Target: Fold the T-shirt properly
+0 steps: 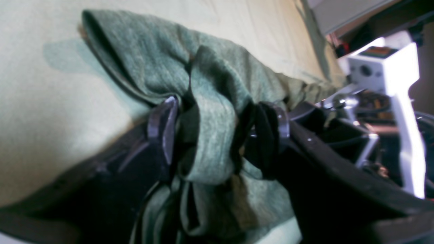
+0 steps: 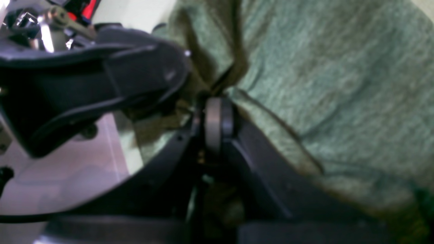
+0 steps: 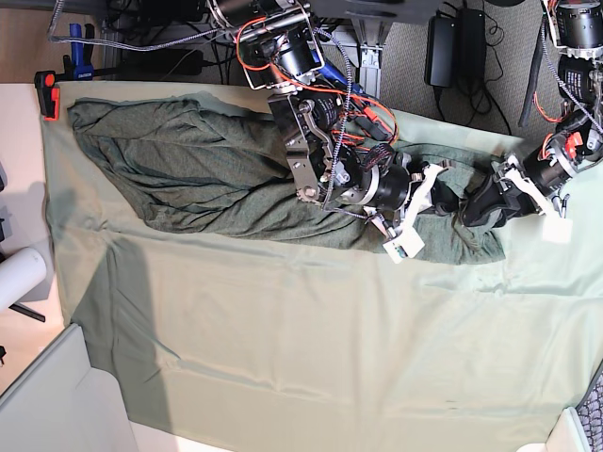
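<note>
The T-shirt (image 3: 188, 160) lies rumpled across the far half of the pale green table cloth (image 3: 330, 339), its right end bunched under both arms. In the left wrist view my left gripper (image 1: 217, 132) stands open, its fingers (image 1: 164, 130) on either side of a raised fold of the T-shirt (image 1: 152, 61). My right gripper (image 2: 213, 115) is shut, and folds of the T-shirt (image 2: 339, 84) converge at its tip. In the base view the left gripper (image 3: 468, 212) and right gripper (image 3: 443, 202) sit close together at the shirt's right end.
The right arm's white camera mount (image 1: 390, 67) is close beside my left gripper. A red clamp (image 3: 44, 94) holds the cloth at the far left corner. A white roll (image 3: 19, 278) lies at the left edge. Cables and power bricks (image 3: 443, 47) lie behind the table.
</note>
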Controlling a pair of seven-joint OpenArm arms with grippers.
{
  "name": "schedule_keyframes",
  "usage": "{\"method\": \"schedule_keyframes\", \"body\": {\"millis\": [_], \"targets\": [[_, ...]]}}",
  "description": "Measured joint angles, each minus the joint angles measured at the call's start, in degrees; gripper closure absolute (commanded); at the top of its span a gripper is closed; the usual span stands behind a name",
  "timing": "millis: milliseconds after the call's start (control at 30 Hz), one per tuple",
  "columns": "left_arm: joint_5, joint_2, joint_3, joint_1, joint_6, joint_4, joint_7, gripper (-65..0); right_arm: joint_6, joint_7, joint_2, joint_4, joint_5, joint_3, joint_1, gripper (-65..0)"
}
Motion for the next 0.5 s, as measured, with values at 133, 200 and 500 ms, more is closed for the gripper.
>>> {"method": "schedule_keyframes", "body": {"millis": [133, 200, 500], "targets": [[1.99, 0.07, 0.02, 0.00, 0.00, 0.00, -1.70, 0.0, 0.00, -0.17, 0.02, 0.04, 0.02, 0.00, -0.02, 0.0], [2.80, 0.15, 0.02, 0.02, 0.00, 0.00, -2.23, 0.0, 0.00, -0.46, 0.02, 0.44, -0.02, 0.00, -0.02, 0.0], [4.76, 0.17, 0.13, 0.00, 0.00, 0.02, -2.73, 0.0, -0.17, -5.92, 0.35, 9.70, 0.92, 0.00, -0.79, 0.0]]}}
